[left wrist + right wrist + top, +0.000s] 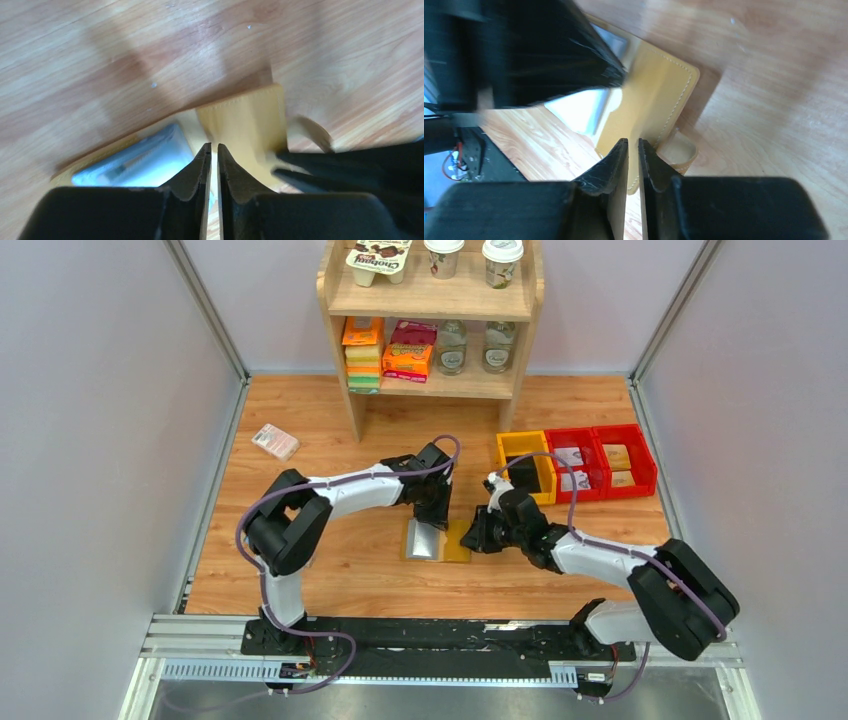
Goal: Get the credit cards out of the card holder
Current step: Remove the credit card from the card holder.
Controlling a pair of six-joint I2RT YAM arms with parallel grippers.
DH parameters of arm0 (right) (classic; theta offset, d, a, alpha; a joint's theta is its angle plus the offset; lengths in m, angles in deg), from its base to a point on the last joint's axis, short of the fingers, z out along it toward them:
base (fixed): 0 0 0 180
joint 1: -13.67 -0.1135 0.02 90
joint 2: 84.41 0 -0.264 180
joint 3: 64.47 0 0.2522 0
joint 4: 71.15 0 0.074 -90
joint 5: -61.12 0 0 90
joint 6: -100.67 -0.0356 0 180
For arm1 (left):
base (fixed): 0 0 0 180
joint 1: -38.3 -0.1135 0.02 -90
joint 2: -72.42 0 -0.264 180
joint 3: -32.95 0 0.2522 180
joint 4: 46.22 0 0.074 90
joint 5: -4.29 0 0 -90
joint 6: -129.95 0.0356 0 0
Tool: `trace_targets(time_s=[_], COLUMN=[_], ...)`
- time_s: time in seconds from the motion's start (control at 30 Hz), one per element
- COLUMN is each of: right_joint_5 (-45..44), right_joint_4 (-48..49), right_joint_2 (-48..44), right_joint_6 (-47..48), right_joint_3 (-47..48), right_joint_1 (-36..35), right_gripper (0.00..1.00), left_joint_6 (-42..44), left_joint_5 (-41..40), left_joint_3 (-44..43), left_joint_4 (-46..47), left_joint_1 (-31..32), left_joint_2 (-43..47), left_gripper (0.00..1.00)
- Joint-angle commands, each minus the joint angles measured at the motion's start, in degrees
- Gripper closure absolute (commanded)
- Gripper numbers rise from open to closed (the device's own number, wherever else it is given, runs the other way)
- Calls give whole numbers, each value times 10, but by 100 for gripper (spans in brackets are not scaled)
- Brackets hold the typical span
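Note:
The card holder (456, 545) lies open on the wooden table, a tan panel on the right and a grey-blue inner panel (423, 540) on the left. My left gripper (433, 512) hangs over its far edge, jaws shut to a thin slit with nothing seen between them. In the left wrist view its tips (213, 146) sit between the grey-blue panel (137, 161) and the tan panel (247, 125). My right gripper (479, 536) is at the holder's right edge, shut; its tips (633, 141) lie over the tan panel (649, 95), beside a strap loop (680, 152). No loose card shows.
A wooden shelf (432, 300) with cups, jars and boxes stands at the back. A pink-white packet (275, 441) lies at the far left. A yellow bin (524, 446) and red bins (600, 436) stand right of the shelf.

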Motion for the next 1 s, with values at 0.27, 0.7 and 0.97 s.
trace_targets(time_s=[0.27,0.7,0.97], right_joint_5=[11,18,18], right_joint_4=[51,56,53], right_joint_2=[103,128,123], right_joint_6=[3,8,10], right_joint_3=[-5,7,10], right_joint_1=[-2,-2,-2], right_gripper=[88,90,91], left_joint_6=[-54,-82,-72], left_joint_5=[-33,-35,-5], left_joint_3=[129,187,181], left_joint_4=[62,106,115], left_joint_1=[-59,-88,-88], left_joint_2=[219,205,177], left_gripper=[52,43,43])
